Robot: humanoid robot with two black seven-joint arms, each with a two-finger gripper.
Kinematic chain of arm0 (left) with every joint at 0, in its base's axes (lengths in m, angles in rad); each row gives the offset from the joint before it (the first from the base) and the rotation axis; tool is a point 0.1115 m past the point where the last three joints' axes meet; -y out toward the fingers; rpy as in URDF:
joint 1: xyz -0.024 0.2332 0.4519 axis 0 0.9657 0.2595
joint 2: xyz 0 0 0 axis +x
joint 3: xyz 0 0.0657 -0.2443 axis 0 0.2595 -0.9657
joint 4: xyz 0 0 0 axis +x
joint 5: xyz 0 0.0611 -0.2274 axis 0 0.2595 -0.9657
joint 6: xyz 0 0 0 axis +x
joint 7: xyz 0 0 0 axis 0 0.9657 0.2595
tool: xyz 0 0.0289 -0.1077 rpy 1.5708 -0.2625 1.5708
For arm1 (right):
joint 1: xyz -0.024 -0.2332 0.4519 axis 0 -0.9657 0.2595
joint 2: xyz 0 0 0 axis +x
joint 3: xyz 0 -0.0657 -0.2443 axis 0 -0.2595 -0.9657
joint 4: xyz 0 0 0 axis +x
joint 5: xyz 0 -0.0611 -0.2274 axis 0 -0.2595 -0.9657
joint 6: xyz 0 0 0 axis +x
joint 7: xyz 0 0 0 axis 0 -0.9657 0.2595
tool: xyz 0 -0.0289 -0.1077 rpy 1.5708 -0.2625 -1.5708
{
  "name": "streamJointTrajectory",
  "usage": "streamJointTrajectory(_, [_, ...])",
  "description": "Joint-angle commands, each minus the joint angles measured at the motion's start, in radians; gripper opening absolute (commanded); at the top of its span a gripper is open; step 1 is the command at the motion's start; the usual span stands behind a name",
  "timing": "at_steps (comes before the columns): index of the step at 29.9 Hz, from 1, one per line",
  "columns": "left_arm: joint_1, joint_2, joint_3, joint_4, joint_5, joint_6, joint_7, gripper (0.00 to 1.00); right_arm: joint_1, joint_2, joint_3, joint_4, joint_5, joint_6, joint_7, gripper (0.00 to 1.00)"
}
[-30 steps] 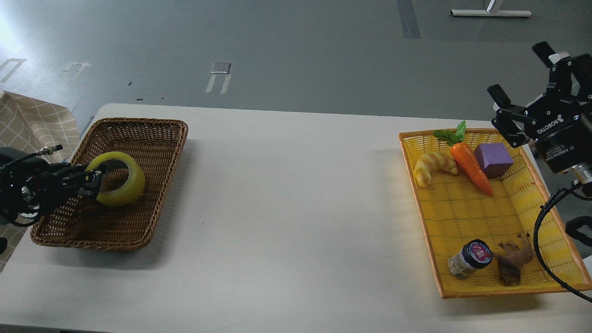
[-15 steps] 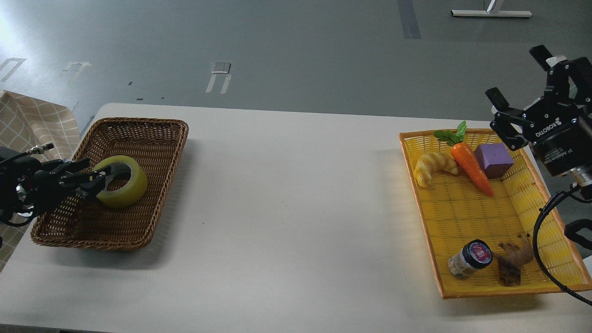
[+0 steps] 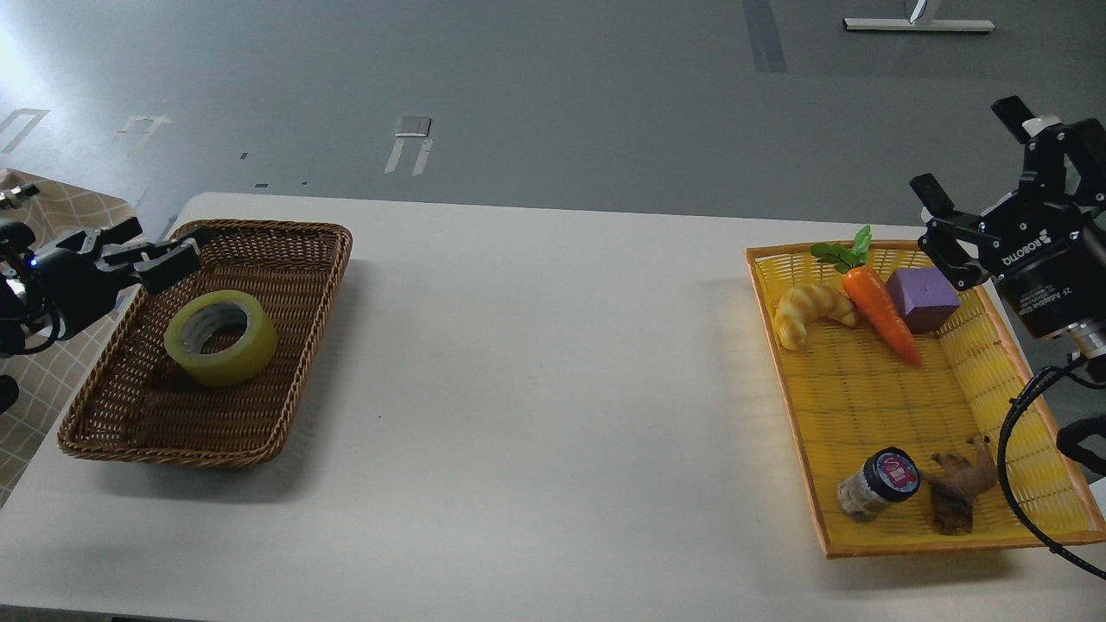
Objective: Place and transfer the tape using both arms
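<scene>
Lying flat in the brown basket [image 3: 285, 345], the tape [image 3: 221, 337] is released; both tools spread, empty

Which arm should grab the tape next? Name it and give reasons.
Left. The left gripper hangs open at the brown basket holding the tape; the right gripper is far across the table above the yellow tray.

"ROBOTIQ" is printed in white on the right gripper [image 3: 976, 177].
</scene>
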Motion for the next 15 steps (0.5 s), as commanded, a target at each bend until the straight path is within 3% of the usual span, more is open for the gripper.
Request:
streamJointTrajectory(1, [-0.039,-0.048,-0.005,-0.063,-0.108,-0.002,0.001,0.98,0.001,0.003,0.006,0.003,0.000,0.000,0.000,1.00])
streamJointTrajectory(8, [-0.049,-0.117,-0.010,-0.313,-0.426,-0.005,0.014,0.98,0.001,0.011,0.017,0.043,0.000,0.000,0.001,1.00])
streamJointTrajectory(15, [-0.067,-0.299,-0.088,-0.345,-0.608,-0.025,0.014,0.98,0.004,0.046,0.041,0.048,0.003,0.000,0.009,1.00])
